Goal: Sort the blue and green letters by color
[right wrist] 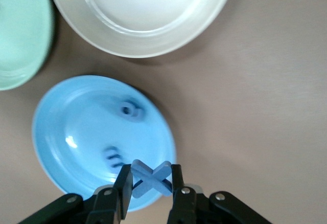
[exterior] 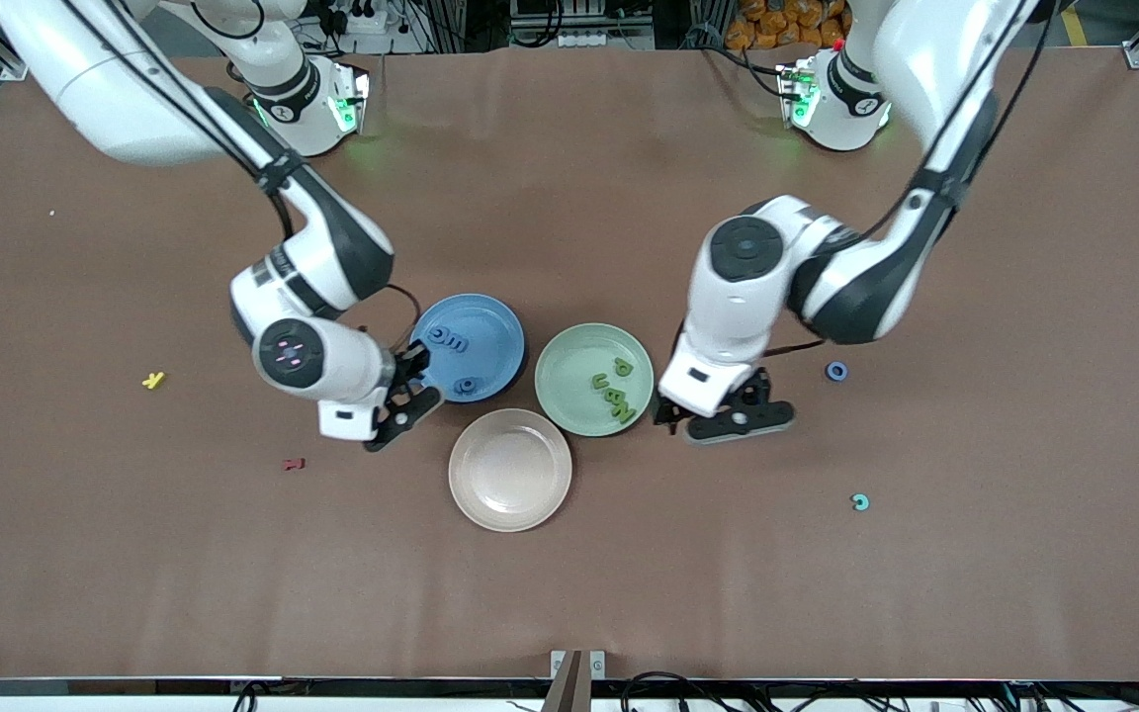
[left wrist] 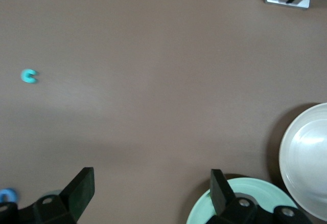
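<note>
My right gripper is shut on a blue X-shaped letter over the rim of the blue plate. In the front view this gripper hangs at that plate's edge toward the right arm's end. Three blue letters lie in the plate. The green plate holds several green letters. My left gripper stands open and empty over bare table beside the green plate, its fingers wide apart. A blue ring letter lies on the table toward the left arm's end.
An empty beige plate sits nearer the front camera than the two coloured plates. A teal letter lies toward the left arm's end. A yellow letter and a dark red letter lie toward the right arm's end.
</note>
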Controlling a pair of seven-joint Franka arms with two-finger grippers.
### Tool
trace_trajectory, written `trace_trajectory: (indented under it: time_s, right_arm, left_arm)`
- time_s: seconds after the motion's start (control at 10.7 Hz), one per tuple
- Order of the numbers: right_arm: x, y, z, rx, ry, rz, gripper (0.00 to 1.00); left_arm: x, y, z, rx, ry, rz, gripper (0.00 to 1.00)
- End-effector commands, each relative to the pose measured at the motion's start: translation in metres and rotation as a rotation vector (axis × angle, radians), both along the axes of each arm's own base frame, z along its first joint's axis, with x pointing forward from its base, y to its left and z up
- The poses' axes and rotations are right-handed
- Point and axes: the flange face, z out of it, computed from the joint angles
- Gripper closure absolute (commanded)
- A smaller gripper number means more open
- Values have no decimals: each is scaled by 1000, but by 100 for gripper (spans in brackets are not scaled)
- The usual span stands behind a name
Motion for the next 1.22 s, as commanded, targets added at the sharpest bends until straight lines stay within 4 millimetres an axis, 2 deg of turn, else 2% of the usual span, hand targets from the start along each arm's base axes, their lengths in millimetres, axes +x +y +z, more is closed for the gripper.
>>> trace_trajectory:
  time_s: [0.0, 0.09, 0.19, 0.28, 0.38, 0.56, 0.66, 0.75, 0.84, 0.94, 1.13]
  right_arm:
    - [-30, 47, 3, -50, 13, -100, 100]
    - [-39, 63, 5, -60, 10, -126, 100]
    - [-43, 71, 6, -69, 9, -156, 78]
    - [-44, 73, 5, -77, 11, -191, 36]
    - [-42, 69, 7, -81, 12, -201, 0]
    - [-43, 65, 13, -102, 26, -183, 0]
    - [-40, 63, 22, -109, 18, -186, 0]
    - [-36, 56, 29, -110, 9, -199, 0]
    - [-26, 44, 37, -101, -4, -222, 0]
    - [-18, 33, 52, -99, -30, -242, 0]
    - [-1, -7, 85, -120, -98, -274, 0]
  left_arm:
    - [9, 81, 79, 20, 42, -94, 0]
    - [11, 112, 104, 19, 51, -93, 0]
    - [11, 142, 124, 20, 71, -89, 0]
    - [8, 166, 143, 24, 79, -99, 0]
    - [3, 185, 160, 38, 92, -114, 0]
    - [-6, 219, 182, 61, 121, -130, 0]
    - [-9, 234, 192, 44, 130, -155, 0]
    - [-18, 241, 209, 43, 120, -182, 0]
    - [-24, 264, 219, 45, 137, -156, 0]
    - [-29, 275, 231, 30, 124, -135, 0]
    - [-38, 307, 245, 20, 142, -165, 0]
